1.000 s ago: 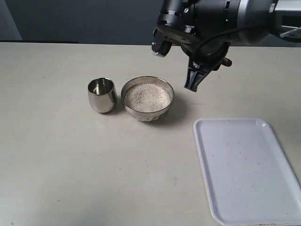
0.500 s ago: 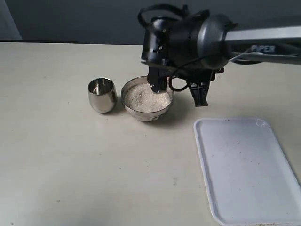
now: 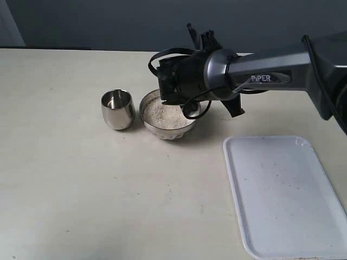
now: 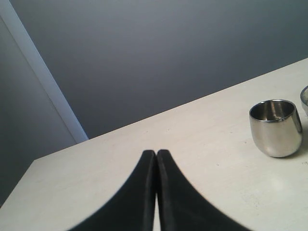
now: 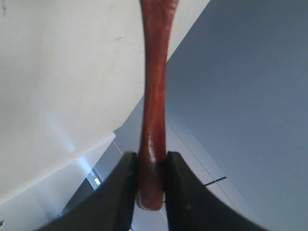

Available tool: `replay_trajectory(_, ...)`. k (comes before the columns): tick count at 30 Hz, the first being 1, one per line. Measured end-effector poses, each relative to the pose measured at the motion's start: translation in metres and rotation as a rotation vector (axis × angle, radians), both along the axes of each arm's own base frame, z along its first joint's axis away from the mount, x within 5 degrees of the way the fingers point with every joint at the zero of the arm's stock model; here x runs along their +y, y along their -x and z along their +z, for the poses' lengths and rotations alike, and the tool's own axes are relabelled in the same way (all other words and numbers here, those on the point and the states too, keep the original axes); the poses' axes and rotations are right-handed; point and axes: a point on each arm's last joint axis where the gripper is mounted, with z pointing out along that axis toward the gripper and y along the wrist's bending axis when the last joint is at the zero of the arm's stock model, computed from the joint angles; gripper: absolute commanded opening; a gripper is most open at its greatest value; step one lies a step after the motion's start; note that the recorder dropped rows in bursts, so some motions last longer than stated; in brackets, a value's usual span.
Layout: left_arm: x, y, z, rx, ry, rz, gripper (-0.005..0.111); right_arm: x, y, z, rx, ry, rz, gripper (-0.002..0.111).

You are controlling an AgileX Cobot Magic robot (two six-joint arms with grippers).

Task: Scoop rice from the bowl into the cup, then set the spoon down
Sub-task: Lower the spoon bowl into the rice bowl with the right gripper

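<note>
The steel bowl (image 3: 169,131) sits mid-table with white rice (image 3: 161,114) in it. The steel cup (image 3: 117,109) stands just left of the bowl and shows no rice; it is also in the left wrist view (image 4: 275,127). My right arm's wrist (image 3: 190,76) hangs low over the bowl's right half and hides part of the rice. My right gripper (image 5: 151,159) is shut on the handle of the reddish-brown wooden spoon (image 5: 155,82). The spoon's head is out of view. My left gripper (image 4: 156,154) is shut and empty, high over the table left of the cup.
A white tray (image 3: 282,195) lies at the front right, close to the table's edge. A black cable loop (image 3: 191,111) dangles from the right wrist over the bowl's rim. A grey wall runs behind the table.
The right arm swung left and down from beside the bowl to just over it, and its wrist turned. Cup, bowl and tray stayed put.
</note>
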Motion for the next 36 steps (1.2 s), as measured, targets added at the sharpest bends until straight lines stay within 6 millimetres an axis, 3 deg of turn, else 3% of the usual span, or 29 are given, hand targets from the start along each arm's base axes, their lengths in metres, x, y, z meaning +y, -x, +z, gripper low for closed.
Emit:
replay_trajectory(12, 0.0, 0.0, 0.0, 0.0, 0.0, 0.0, 0.0, 0.017, 0.014, -0.002, 0.012, 0.044, 0.08, -0.001)
replay_trajectory(19, 0.0, 0.0, 0.0, 0.0, 0.0, 0.0, 0.0, 0.019, 0.013, -0.018, 0.033, 0.082, 0.087, -0.001)
replay_trajectory(36, 0.0, 0.0, 0.0, 0.0, 0.0, 0.0, 0.0, 0.019, 0.014, -0.021, 0.084, 0.125, 0.107, -0.001)
